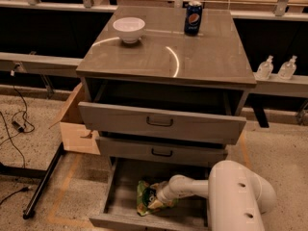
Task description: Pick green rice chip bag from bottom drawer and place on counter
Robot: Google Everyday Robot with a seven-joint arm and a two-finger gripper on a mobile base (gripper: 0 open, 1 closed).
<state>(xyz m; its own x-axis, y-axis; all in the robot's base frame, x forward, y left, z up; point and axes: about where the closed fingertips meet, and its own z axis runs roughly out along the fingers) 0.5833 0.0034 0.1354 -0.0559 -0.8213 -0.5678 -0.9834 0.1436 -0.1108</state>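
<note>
Green chip bag [143, 202] lying crumpled on the floor of the open bottom drawer [124, 184], near its front edge and roughly midway across. The end effector [155, 197] is down in the drawer at the bag's right side, overlapping it; whether it is spread, pressed together or already pinching the foil cannot be told. The white arm [190, 187] reaches in low and angled steeply down from the right, a posture judged necessary because the middle drawer [161, 151] overhangs the rear of the opening and leaves little headroom. The top drawer [161, 121] above it is also pulled out. Both protruding fronts would stand in the way of a straight vertical lift, so the bag would probably have to come forward before it rises. The cabinet's glossy surface [202, 61], where the bag is to go, carries a white bowl [129, 29] at rear left and a blue soda can [193, 18] at rear centre. A cardboard box [76, 129] stands against the cabinet's left flank. Hidden or cut off: the arm's bulky housing [238, 201] covers the drawer's right portion, the drawer's rear lies in shadow under the middle drawer, and the bag's printing is unreadable.
</note>
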